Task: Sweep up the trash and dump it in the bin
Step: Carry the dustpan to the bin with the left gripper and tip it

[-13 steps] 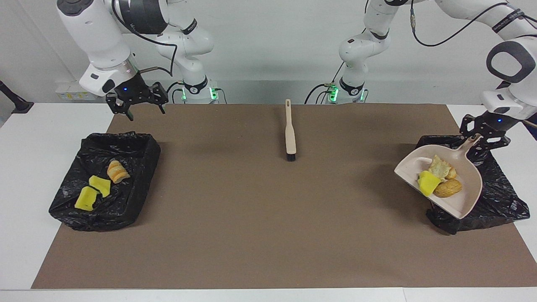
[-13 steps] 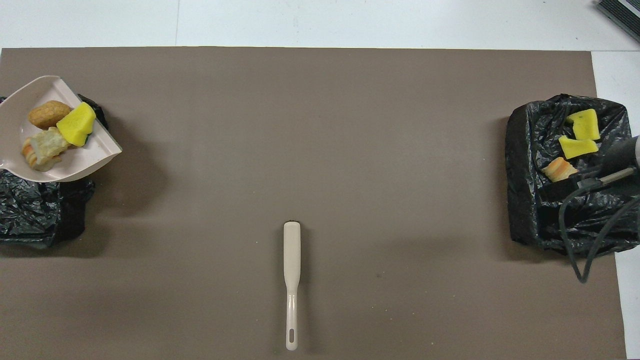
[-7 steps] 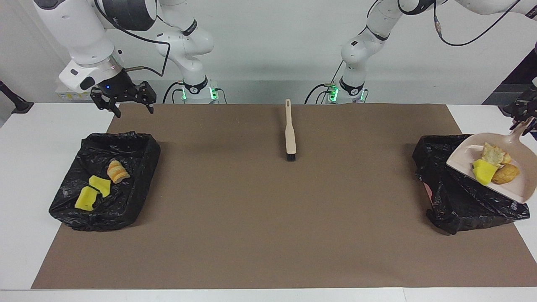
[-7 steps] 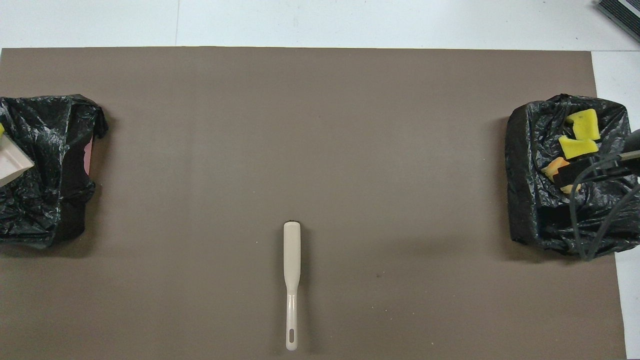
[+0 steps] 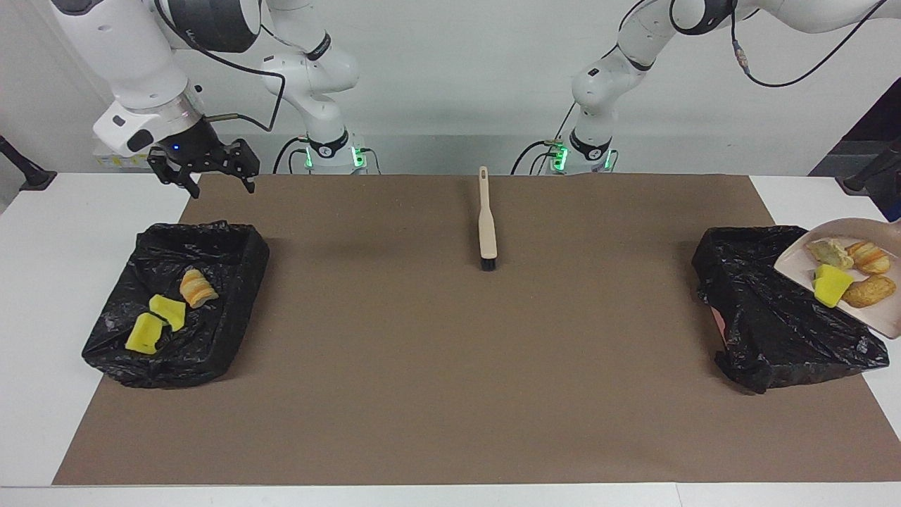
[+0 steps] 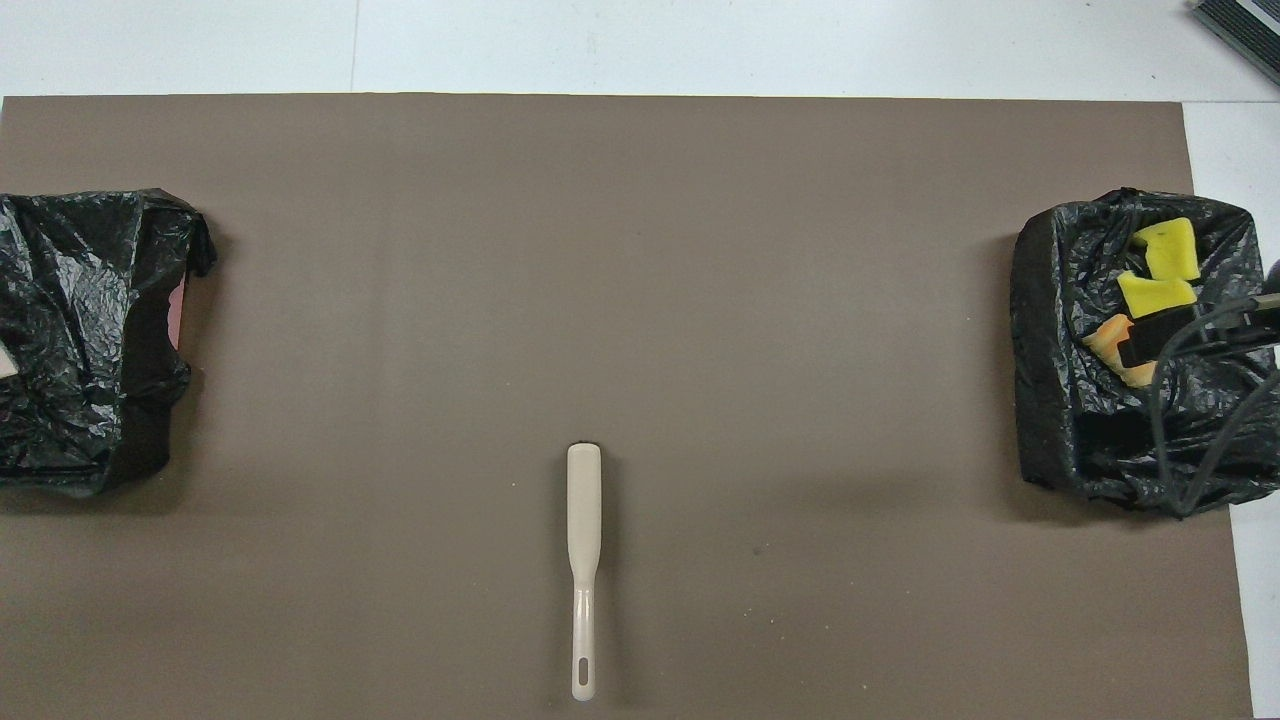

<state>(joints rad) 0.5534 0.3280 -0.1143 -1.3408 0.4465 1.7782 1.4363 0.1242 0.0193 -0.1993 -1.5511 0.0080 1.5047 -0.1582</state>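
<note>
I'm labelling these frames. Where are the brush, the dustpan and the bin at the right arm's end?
brush (image 5: pixel 487 225), facing view, on its handle.
dustpan (image 5: pixel 888 320), facing view, on its bare pan floor.
bin (image 5: pixel 225 296), facing view, on its bag-lined wall.

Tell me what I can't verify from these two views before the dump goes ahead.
- Left gripper: out of both views; the facing view's edge cuts it off, so its hold on the beige plastic dustpan goes unseen.
- Dustpan handle: cut off by that same edge.
- Black-bagged bin at the left arm's end: bag folds hide its inside in both views.
- Golden-brown bread-like scrap: partly covered overhead by the right gripper, which hangs open.
</note>
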